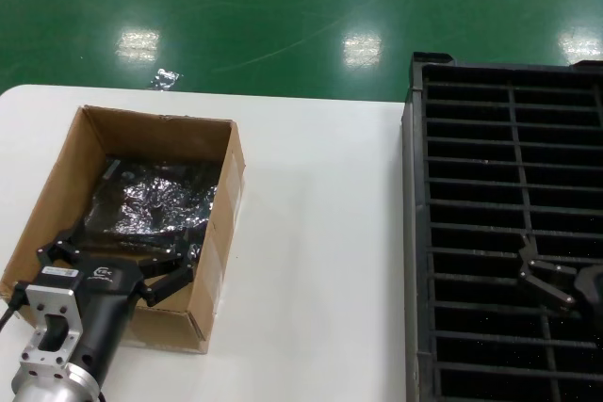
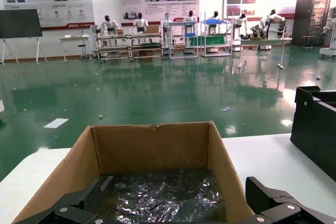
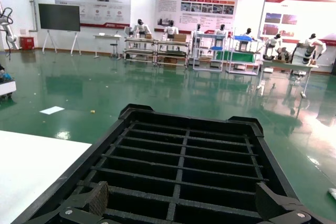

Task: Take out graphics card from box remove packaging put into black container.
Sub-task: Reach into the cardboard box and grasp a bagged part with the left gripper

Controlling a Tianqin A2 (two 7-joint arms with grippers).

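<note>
In the head view, the left pincer [image 1: 111,265] reaches from the near-left corner of the surface [image 1: 311,233] into the near end of the box [image 1: 71,152], its fingers spread wide and released above a crinkly silver bag [image 1: 155,200] lying on the box floor; whether a graphics card is inside that bag cannot be told. The right pincer [image 1: 565,289] hangs over the near-right part of the black container [image 1: 419,233], fingers parted and holding nothing.

In the left wrist view, both fingertips [image 2: 273,203] frame the open box [image 2: 152,148], splayed apart, with the bag [image 2: 163,195] between and below them.

In the right wrist view, the spread fingertips [image 3: 92,200] hover above the container's ribbed slots [image 3: 184,171].
</note>
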